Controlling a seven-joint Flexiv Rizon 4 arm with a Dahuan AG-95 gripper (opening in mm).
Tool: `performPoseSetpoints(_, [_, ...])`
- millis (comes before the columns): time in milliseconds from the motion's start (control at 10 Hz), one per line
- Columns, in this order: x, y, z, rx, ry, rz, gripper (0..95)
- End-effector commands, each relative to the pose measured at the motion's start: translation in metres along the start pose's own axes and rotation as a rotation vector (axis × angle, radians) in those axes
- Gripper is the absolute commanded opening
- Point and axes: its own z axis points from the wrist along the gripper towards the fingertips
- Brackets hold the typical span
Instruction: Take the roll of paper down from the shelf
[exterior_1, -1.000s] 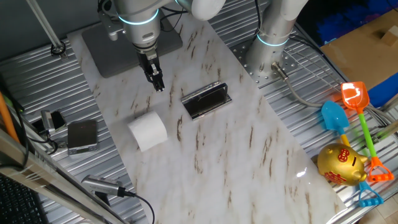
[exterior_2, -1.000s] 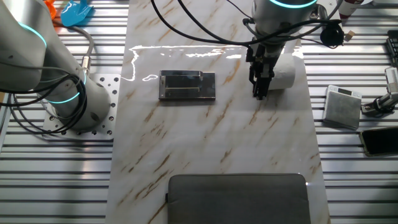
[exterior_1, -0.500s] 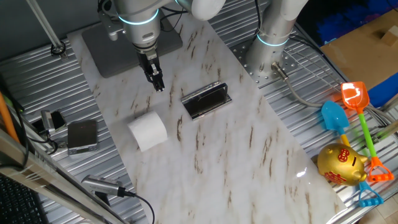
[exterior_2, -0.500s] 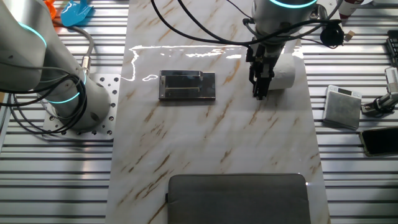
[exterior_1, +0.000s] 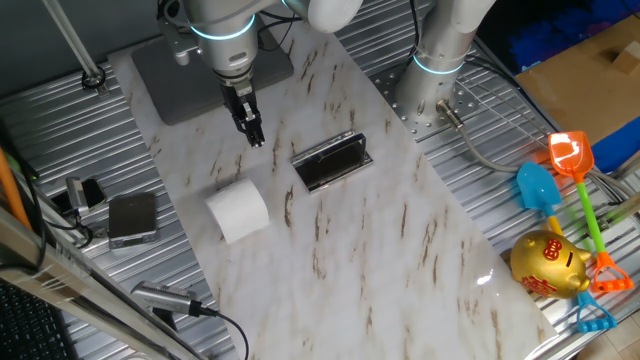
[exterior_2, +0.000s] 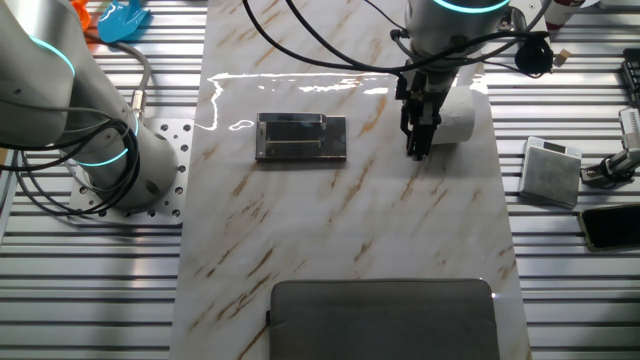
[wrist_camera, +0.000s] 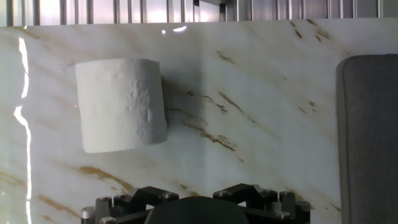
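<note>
The white roll of paper (exterior_1: 238, 211) lies on its side on the marble tabletop, left of the shelf (exterior_1: 332, 160), a small dark glossy rack with shiny metal edges that stands empty. My gripper (exterior_1: 253, 131) hangs above the marble behind the roll, apart from it, its fingers close together and holding nothing. In the other fixed view the gripper (exterior_2: 417, 142) is just left of the roll (exterior_2: 456, 118), and the shelf (exterior_2: 301, 136) is further left. The hand view shows the roll (wrist_camera: 121, 104) at upper left; the gripper's fingers show at the bottom.
A large grey mat (exterior_1: 170, 75) lies at the far end of the marble (exterior_2: 380, 318) (wrist_camera: 370, 124). A flat grey box (exterior_1: 132, 217) and cables lie left of the marble. A second arm's base (exterior_1: 430, 80) stands at the right. Toys (exterior_1: 560, 200) lie further right.
</note>
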Motion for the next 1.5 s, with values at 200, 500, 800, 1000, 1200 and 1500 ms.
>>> performPoseSetpoints(200, [0.0001, 0.0000, 0.0000, -0.019, -0.004, -0.028, 0.0])
performPoseSetpoints(500, [0.0001, 0.0000, 0.0000, -0.015, -0.003, -0.028, 0.0])
performPoseSetpoints(800, [0.0001, 0.0000, 0.0000, -0.014, -0.003, -0.028, 0.0])
performPoseSetpoints(1000, [0.0001, 0.0000, 0.0000, -0.014, -0.003, -0.028, 0.0])
performPoseSetpoints(1200, [0.0001, 0.0000, 0.0000, -0.014, -0.003, -0.028, 0.0])
performPoseSetpoints(1500, [0.0001, 0.0000, 0.0000, -0.014, -0.003, -0.028, 0.0])
